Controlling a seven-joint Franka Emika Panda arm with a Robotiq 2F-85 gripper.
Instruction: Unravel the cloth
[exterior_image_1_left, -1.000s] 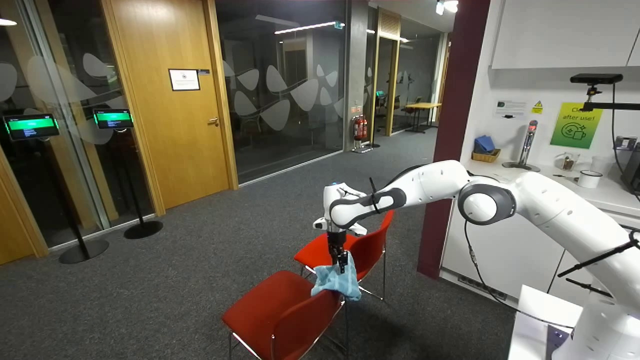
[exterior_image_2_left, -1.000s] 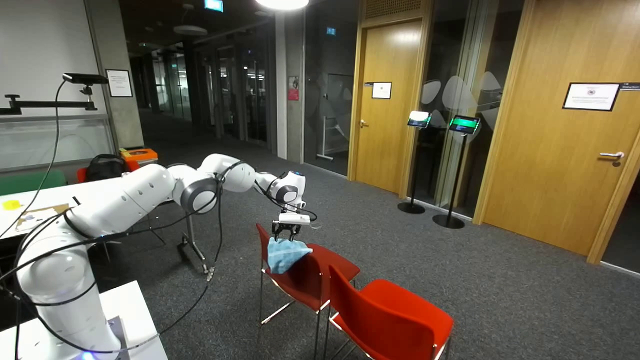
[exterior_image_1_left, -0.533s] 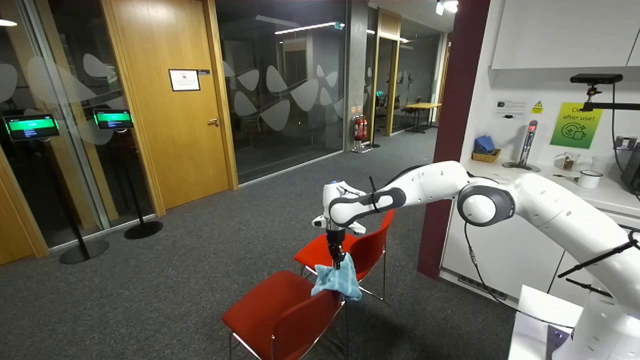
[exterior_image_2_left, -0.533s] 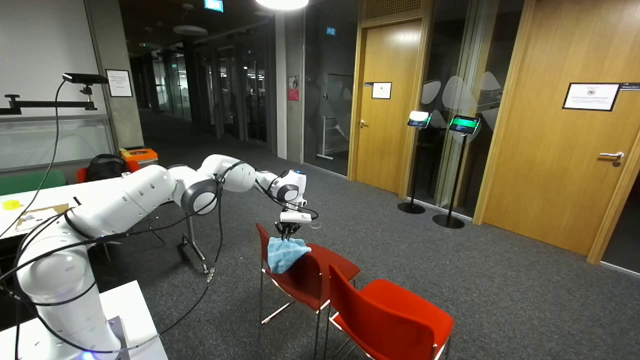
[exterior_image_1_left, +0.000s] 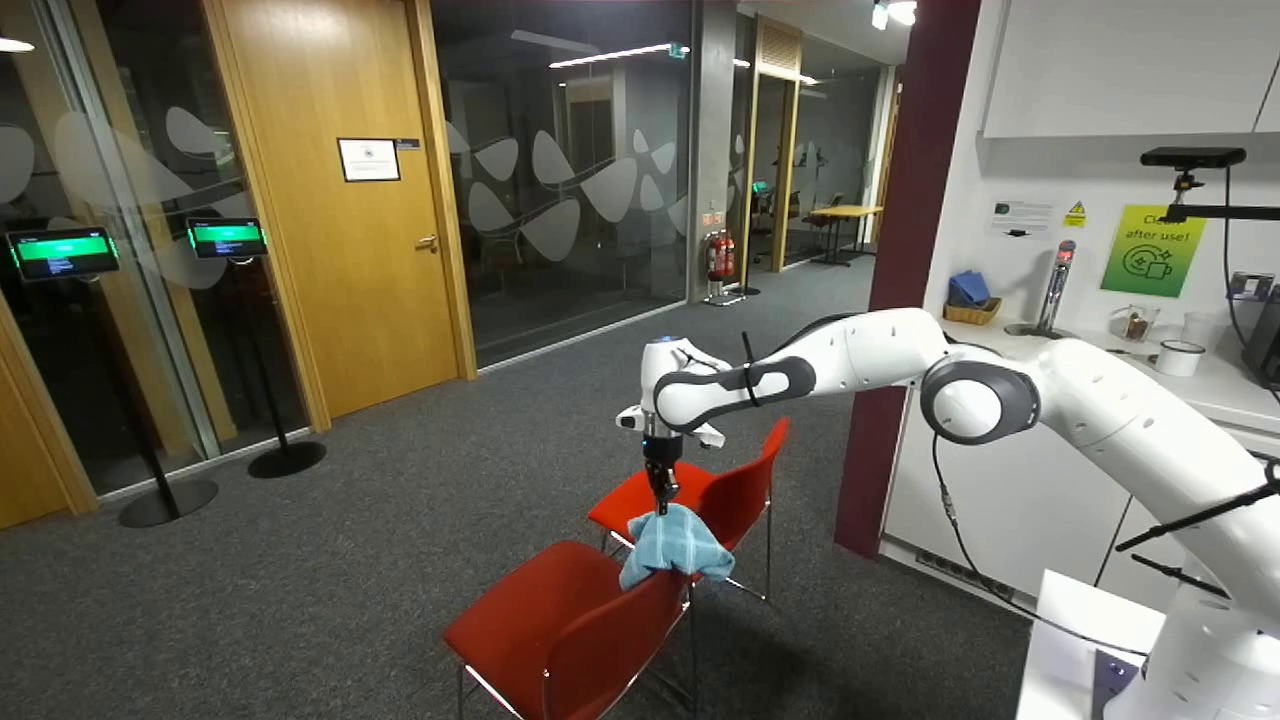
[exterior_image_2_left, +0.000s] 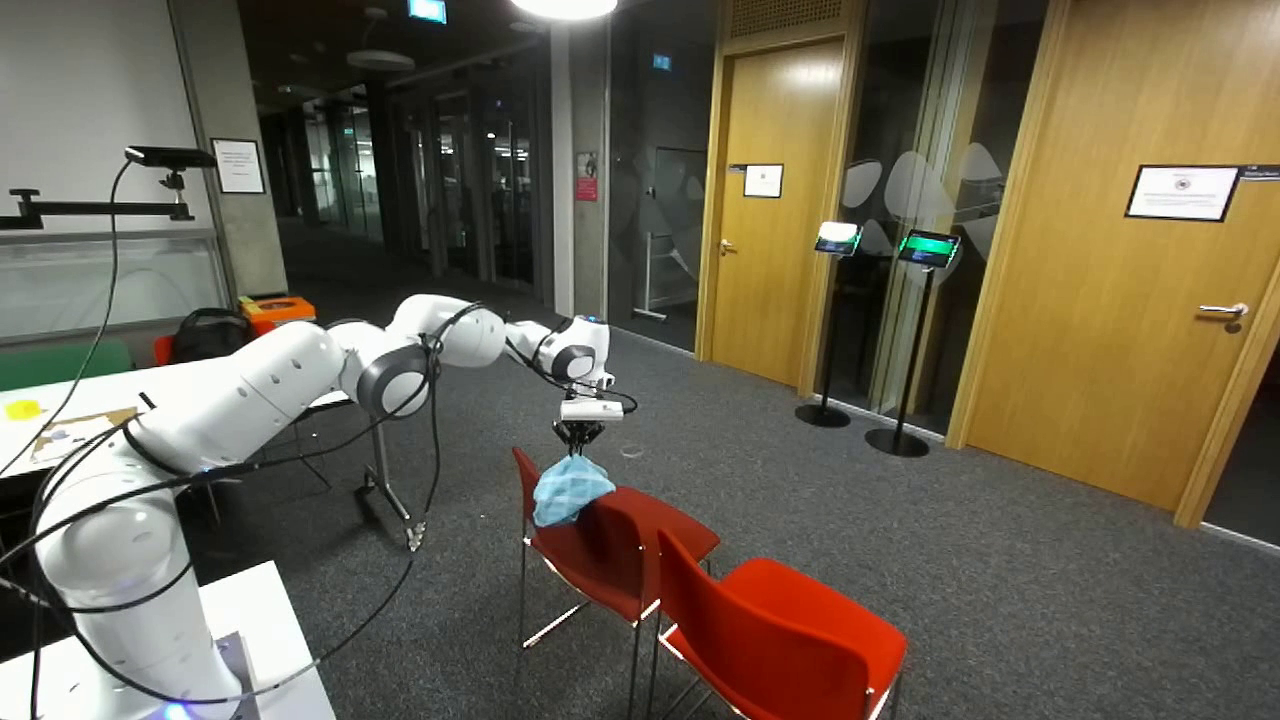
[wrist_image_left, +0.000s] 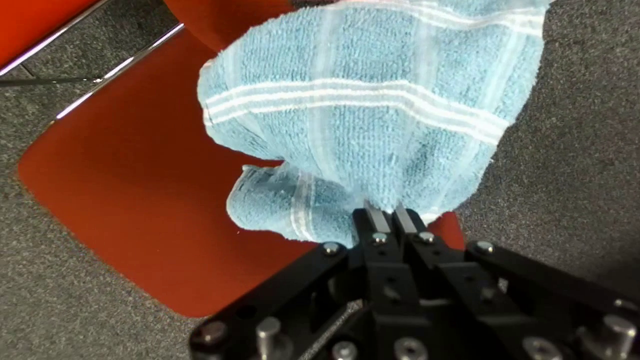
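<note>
The light blue cloth with white stripes lies crumpled over the top of a dark red chair's backrest. In both exterior views the cloth rises to a peak under the gripper and drapes down on either side. In the wrist view the gripper is shut, with a pinch of cloth between its two fingertips. The lower part of the cloth still touches the chair back, and a folded flap shows beneath the upper layer in the wrist view.
The dark red chair stands under the cloth, and a brighter red chair stands beside it. A white table carries the arm's base. A kitchen counter runs along the wall, and a black cable hangs from the arm.
My gripper has shut on the cloth and moved upward, slightly left in an exterior view. The cloth's middle is pulled up into a peak, and its lower edge has lifted a little.
</note>
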